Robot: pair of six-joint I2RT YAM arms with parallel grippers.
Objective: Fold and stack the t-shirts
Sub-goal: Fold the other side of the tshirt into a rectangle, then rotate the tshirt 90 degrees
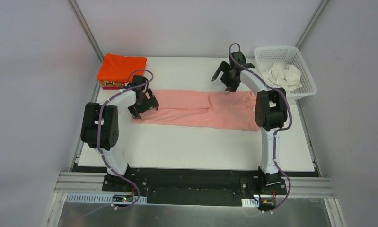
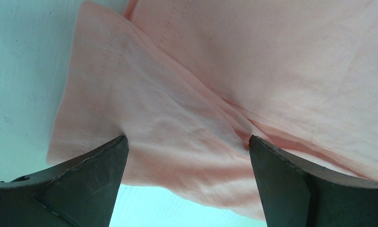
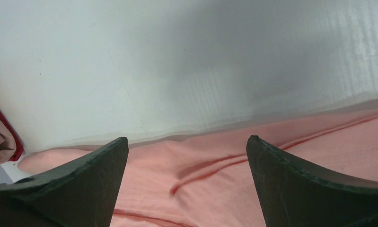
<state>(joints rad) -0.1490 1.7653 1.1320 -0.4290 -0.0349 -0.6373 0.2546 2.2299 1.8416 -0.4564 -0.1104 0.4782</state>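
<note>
**A:** Where is the salmon pink t-shirt (image 1: pixel 196 109), and are you holding it?

**B:** It lies across the middle of the white table (image 1: pixel 196 146) as one long band, its sides already folded inward. You hold nothing. Your left gripper (image 2: pixel 187 142) hangs with its fingers spread wide over the band's left end, right above a hemmed sleeve. Your right gripper (image 3: pixel 187 142), just as wide, hovers over the band's far edge, toward the right.

**A:** How do you do this step well?

**B:** The crosswise fold looks to be next. Bite through every layer at the end, not just the top one, or the lower layers will probably stay behind. Aim for the stitched hem, which should give a firmer hold than plain cloth. Carry the end low and level so the layers don't slide apart.

**A:** How will the fabric behave?

**B:** It is thin, matt cotton with soft creases and a raised ridge along the folded seam, so expect it to sag and drape.

**A:** And the other shirts?

**B:** A bright orange t-shirt (image 1: pixel 122 67) tops the flat, squared stack at the far left corner. A cream-white t-shirt (image 1: pixel 283 75) sits crumpled in the white lattice basket (image 1: pixel 276 51) at the far right.
</note>
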